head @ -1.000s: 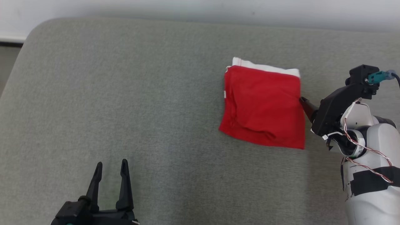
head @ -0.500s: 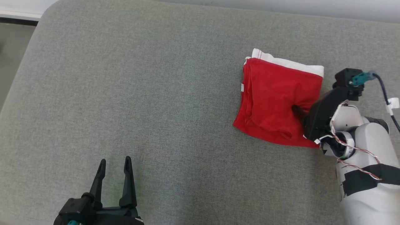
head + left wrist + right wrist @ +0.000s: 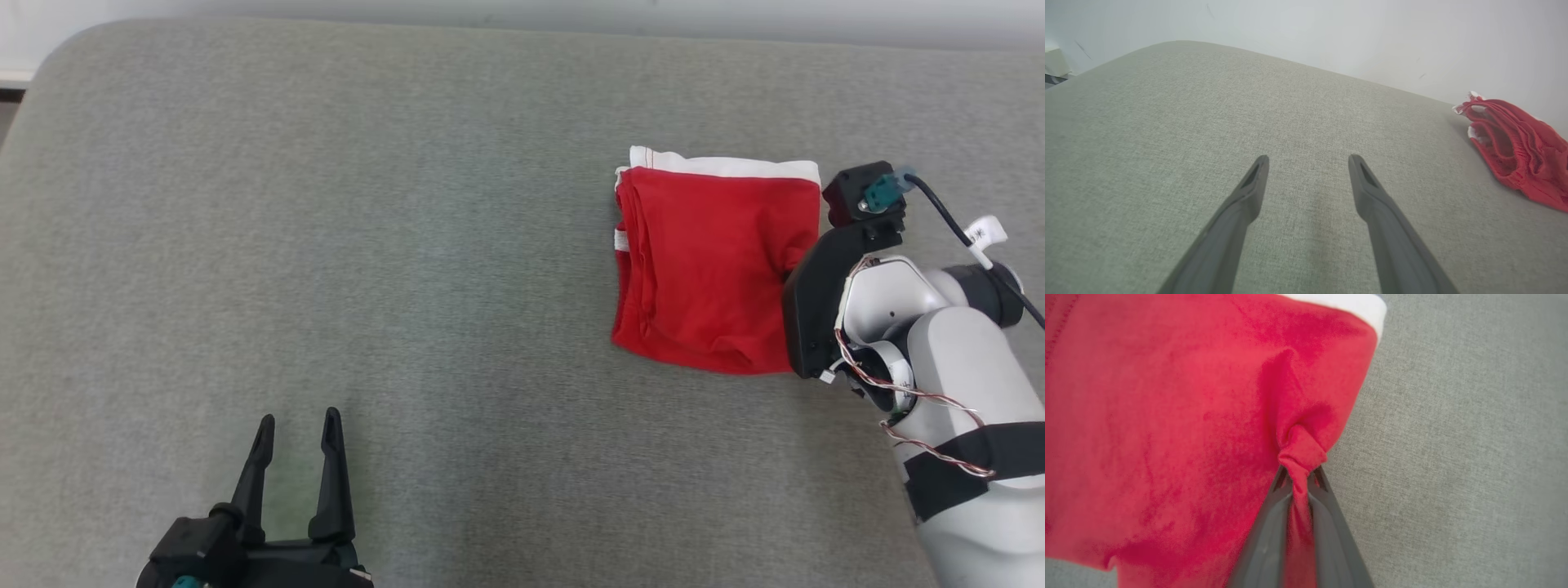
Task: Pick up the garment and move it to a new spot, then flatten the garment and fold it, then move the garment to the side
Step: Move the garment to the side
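Seemingly, the garment (image 3: 710, 261) is laid folded on the right of the cushion (image 3: 408, 245), its edge is pinched by the clenched right hand (image 3: 1299, 479), the left hand (image 3: 295, 429) is held open well apart, and only the move aside is judged left.

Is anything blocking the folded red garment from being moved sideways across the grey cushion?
Nothing visible does. The right gripper is shut on the red garment at its right edge; the open left gripper is well apart, near left over the grey cushion.
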Robot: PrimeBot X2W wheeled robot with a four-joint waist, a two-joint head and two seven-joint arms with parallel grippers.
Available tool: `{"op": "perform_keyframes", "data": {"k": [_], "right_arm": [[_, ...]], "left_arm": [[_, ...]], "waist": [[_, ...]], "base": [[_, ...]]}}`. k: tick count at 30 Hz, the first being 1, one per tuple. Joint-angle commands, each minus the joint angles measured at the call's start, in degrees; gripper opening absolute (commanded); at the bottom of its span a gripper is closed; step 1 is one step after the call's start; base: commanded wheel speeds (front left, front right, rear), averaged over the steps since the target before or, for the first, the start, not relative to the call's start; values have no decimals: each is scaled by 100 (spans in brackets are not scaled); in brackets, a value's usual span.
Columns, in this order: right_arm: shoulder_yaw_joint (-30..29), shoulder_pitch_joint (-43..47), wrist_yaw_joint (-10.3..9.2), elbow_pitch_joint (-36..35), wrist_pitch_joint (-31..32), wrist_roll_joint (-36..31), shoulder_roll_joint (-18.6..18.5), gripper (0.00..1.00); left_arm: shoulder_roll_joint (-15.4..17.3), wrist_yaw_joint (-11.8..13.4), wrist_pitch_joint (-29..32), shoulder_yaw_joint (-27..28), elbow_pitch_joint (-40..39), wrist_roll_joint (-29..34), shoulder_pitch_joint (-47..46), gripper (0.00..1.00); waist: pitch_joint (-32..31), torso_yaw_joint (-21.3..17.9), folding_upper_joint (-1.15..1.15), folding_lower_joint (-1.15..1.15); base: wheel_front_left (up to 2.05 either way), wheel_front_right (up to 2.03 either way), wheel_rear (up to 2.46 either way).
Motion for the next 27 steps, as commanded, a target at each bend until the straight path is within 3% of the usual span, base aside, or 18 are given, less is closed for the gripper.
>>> {"op": "perform_keyframes", "data": {"k": [1, 9, 11, 18, 27], "right_arm": [[175, -61, -16, -89, 69, 119, -142, 0], [1190, -242, -16, -1378, 817, 1083, -1493, 0], [1387, -285, -16, -1850, 1051, 1350, -1899, 0], [1843, -353, -17, -2290, 912, 1447, -2837, 0], [1544, -270, -17, -2059, 419, 1202, -3112, 0]], "left_arm": [[0, 4, -14, 13, -19, -11, 1, 100], [2, -56, -14, 211, -211, 110, 89, 100], [1, -83, -14, 314, -327, 184, 60, 100], [5, -216, -14, 496, -453, 417, -180, 100], [8, -398, -14, 611, -432, 718, -390, 100]], "waist": [[-59, -180, -1, 0], [-92, -920, -1, 0], [6, -1275, -1, 0], [365, -1961, -1, 0], [697, -2422, -1, 0]], "base": [[0, 0, 0], [0, 0, 0], [0, 0, 0], [0, 0, 0], [0, 0, 0]]}}
